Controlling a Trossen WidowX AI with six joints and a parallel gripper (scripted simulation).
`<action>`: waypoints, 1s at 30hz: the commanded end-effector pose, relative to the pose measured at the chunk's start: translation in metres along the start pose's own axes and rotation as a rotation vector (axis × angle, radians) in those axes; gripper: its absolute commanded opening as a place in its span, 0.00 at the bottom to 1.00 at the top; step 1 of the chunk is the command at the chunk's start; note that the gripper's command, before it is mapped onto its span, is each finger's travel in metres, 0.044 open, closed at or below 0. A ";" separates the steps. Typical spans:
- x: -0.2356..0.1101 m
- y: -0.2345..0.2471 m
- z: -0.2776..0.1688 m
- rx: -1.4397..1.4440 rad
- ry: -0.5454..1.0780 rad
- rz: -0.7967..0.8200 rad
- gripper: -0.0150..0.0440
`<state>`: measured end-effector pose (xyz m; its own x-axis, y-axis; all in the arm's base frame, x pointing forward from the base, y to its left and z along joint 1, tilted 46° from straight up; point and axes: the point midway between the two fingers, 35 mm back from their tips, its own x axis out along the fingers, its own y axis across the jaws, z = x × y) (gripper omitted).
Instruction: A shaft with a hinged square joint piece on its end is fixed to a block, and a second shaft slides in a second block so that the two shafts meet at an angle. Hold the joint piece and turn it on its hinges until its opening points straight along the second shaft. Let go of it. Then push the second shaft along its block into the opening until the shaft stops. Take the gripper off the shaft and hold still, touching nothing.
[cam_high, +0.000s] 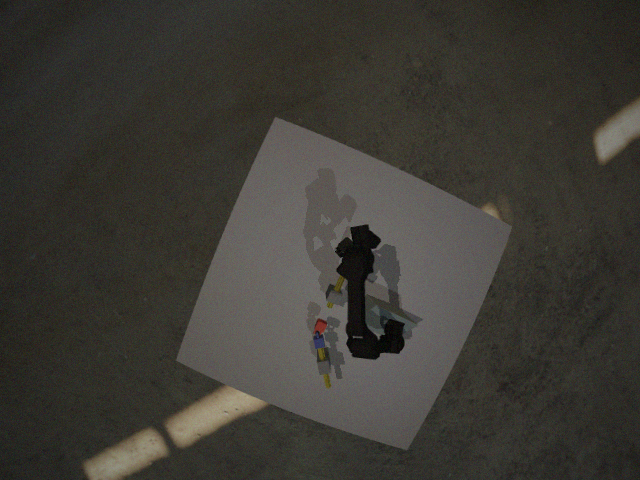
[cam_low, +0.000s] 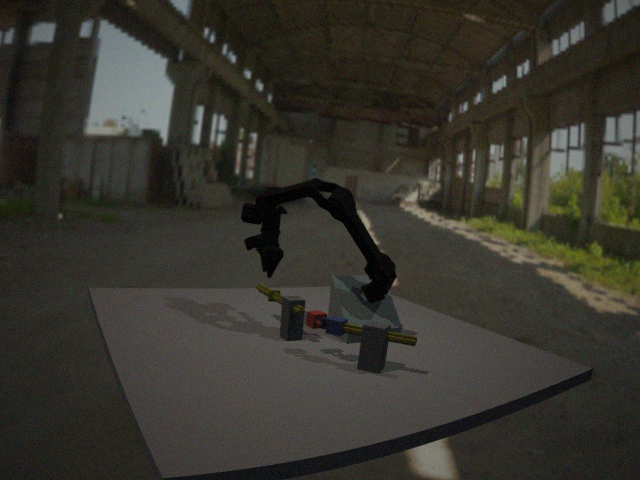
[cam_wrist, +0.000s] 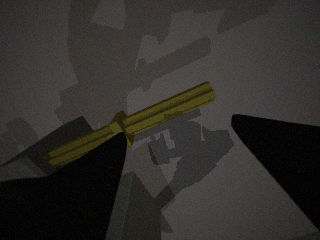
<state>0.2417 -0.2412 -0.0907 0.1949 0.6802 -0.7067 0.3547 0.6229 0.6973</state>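
The second shaft (cam_high: 339, 283) (cam_low: 270, 293) (cam_wrist: 167, 111) is yellow with a small collar and runs through a grey block (cam_high: 335, 296) (cam_low: 292, 318). The red joint piece (cam_high: 320, 325) (cam_low: 315, 318) sits just beyond that block, hinged to a blue piece (cam_high: 318, 341) (cam_low: 336, 325) on the fixed yellow shaft (cam_high: 326, 381) (cam_low: 401, 338), which passes through another grey block (cam_high: 323, 365) (cam_low: 372, 350). My gripper (cam_low: 269, 267) (cam_wrist: 178, 128) is open and empty. It hangs point-down a little above the free outer end of the second shaft, touching nothing. The wrist view shows the shaft lying across between my two dark fingers.
Everything stands on a pale square board (cam_high: 248, 289) (cam_low: 206, 392) on a dark concrete floor. The arm's base sits on a light blue pedestal (cam_high: 400, 314) (cam_low: 351, 304) right behind the two blocks.
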 end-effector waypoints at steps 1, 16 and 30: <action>0.007 0.000 0.000 0.131 -0.005 0.006 1.00; 0.030 0.000 0.000 0.643 -0.015 0.015 1.00; 0.050 0.000 -0.002 1.121 -0.019 0.031 1.00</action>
<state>0.2492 -0.2107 -0.1230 0.2233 0.6751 -0.7031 0.9588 -0.0222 0.2832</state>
